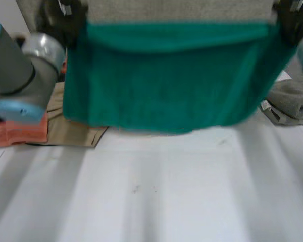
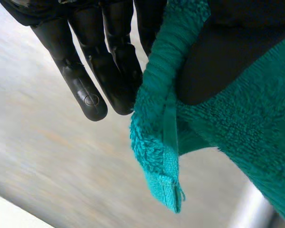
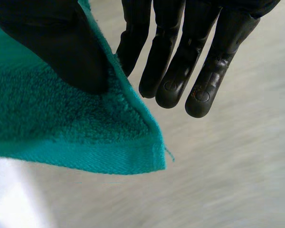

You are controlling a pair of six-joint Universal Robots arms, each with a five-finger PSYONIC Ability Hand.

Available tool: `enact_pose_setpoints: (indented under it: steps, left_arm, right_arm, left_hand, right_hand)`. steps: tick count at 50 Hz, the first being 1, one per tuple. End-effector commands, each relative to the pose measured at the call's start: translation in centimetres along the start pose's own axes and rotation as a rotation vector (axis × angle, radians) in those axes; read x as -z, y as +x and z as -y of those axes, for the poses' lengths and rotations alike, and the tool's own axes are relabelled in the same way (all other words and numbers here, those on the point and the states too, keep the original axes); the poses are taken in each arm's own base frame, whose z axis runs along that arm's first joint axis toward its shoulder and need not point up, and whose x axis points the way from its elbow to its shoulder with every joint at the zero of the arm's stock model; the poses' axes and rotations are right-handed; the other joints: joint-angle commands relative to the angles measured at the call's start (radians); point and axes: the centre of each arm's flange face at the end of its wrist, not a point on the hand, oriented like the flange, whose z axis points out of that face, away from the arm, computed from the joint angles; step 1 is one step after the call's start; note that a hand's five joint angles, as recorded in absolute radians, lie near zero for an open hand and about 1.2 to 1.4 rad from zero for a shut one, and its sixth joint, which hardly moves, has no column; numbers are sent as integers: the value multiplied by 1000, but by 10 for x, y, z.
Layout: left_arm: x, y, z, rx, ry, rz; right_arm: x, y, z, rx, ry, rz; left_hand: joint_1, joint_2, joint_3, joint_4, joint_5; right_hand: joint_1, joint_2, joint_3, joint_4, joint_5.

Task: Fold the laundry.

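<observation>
Left fingers (image 2: 88, 92): nearly straight, thumb clamping one top corner of the teal towel (image 2: 237, 137) against the inner ones. The outer ones are free beside the cloth. The corner tip hangs loose just past the pinch.

Right fingers (image 3: 180, 71): same setup. Thumb presses the other top corner of the towel onto the inner finger, the rest are straight and hold nothing. The hemmed corner pokes out just beyond the thumb.

Between the two pinches the towel hangs as a wide sheet, held up off the counter (image 1: 156, 201). Can't tell if the bottom hem touches the counter or just clears it.

Beyond the towel, past my left fingers: a tan garment (image 1: 70, 128) with an orange cloth (image 1: 20, 133) beside it. Past my right fingers: a folded grey cloth (image 1: 293, 101). The tan and grey ones are already folded, by the look.

My read of the step: towel is spread and lifted, first fold not yet made.

Next move calls for:
- keeping both pinches tight and level
- setting the bottom hem on bare counter short of the piles
- carrying the top edge over it so the corners line up
- releasing only once the cloth lies flat
</observation>
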Motion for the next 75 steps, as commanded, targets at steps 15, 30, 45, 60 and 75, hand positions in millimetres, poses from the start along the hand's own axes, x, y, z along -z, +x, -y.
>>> enact_pose_setpoints:
  steps: [15,30,45,60,75]
  left_arm:
    - [95,73,-69,149,-241,-155]
    - [172,119,-101,143,-469,-366]
    - [164,92,-105,166,-438,-366]
    - [187,100,-113,200,-466,-525]
    - [193,82,-128,113,-516,-529]
  right_arm:
    - [89,-68,-56,-99,-244,254]
    - [166,-121,-102,-173,-463,543]
    - [168,-119,-105,-191,-494,554]
    - [168,-118,-109,-194,-506,551]
    - [167,-116,-114,-195,-519,541]
  left_hand:
    - [279,201,205,198,231]
    - [-469,-546,-543,-550,-516]
    - [-382,-459,-455,-463,-429]
    - [-437,-514,-511,-518,-484]
    - [-493,-570,-567,-574,-540]
  right_hand:
    - [404,225,209,206,222]
    - [404,225,209,206,222]
    - [404,225,209,206,222]
    - [404,225,209,206,222]
    - [404,225,209,206,222]
